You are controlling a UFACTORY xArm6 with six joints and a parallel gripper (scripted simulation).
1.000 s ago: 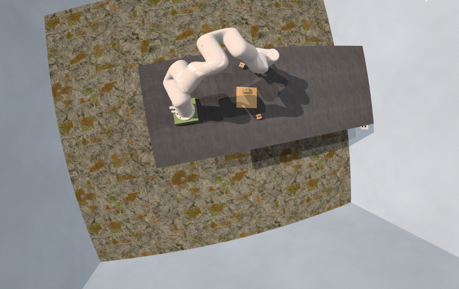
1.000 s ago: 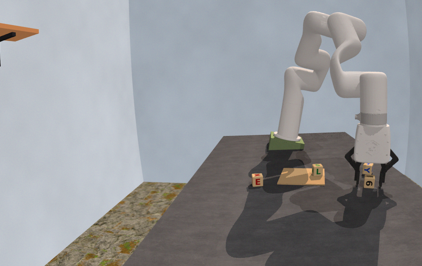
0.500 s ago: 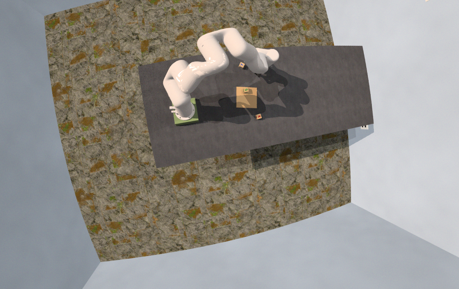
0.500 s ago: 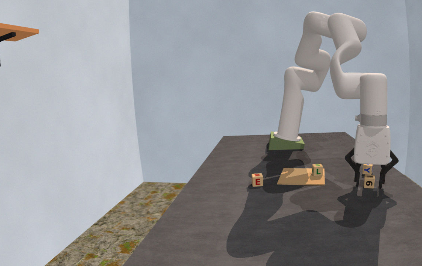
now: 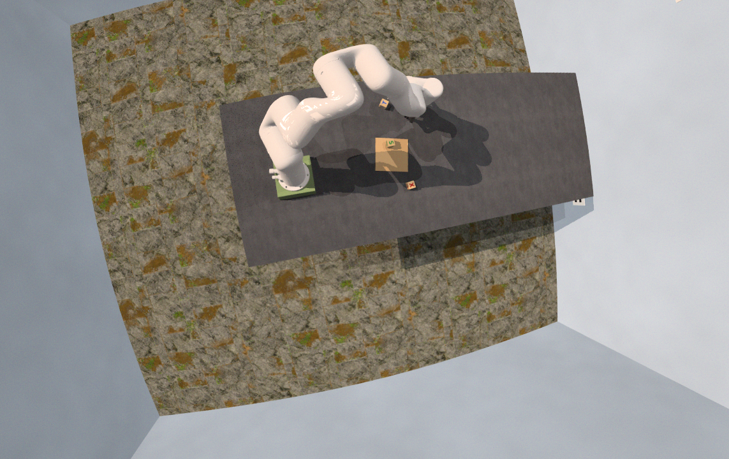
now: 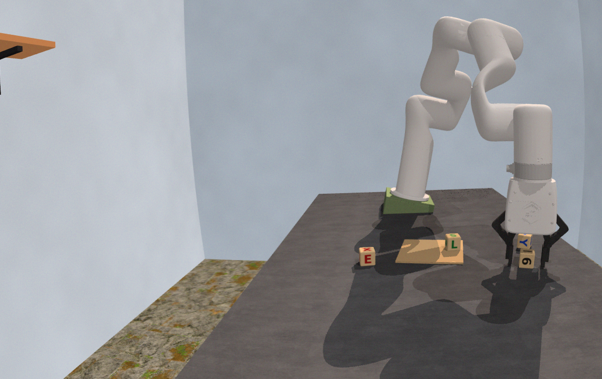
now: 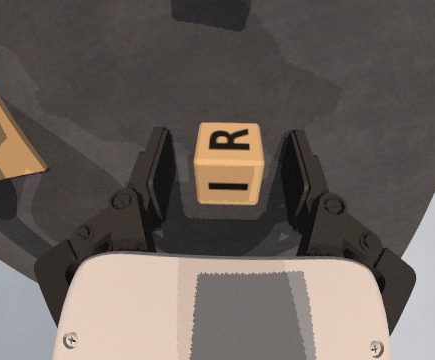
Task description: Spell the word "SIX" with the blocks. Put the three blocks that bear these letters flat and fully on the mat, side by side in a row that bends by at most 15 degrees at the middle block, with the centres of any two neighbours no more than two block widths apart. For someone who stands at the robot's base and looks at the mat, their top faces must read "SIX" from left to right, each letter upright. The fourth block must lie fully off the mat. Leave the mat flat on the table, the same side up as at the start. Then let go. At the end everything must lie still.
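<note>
The black-lettered block (image 6: 526, 259) (image 7: 229, 165) stands on the table off the mat, with I on top, R on one side and 6 on another. My gripper (image 6: 526, 265) (image 7: 228, 148) is open, its fingers low on either side of this block with a gap at each side. The green-lettered block (image 5: 391, 143) (image 6: 452, 242) sits S up on the orange mat (image 5: 381, 164) (image 6: 427, 257) (image 7: 22, 156), near the edge on the gripper's side. The red-lettered block (image 5: 411, 185) (image 6: 367, 257) lies X up on the table, off the mat's opposite side.
The blue-lettered block (image 5: 384, 103) (image 6: 524, 242) stands off the mat, behind the gripper in the exterior view, with Y on its side. The dark table (image 5: 298, 228) (image 6: 265, 329) has an edge close beyond the gripper. The green robot base (image 5: 298, 193) (image 6: 406, 206) stands at the far end.
</note>
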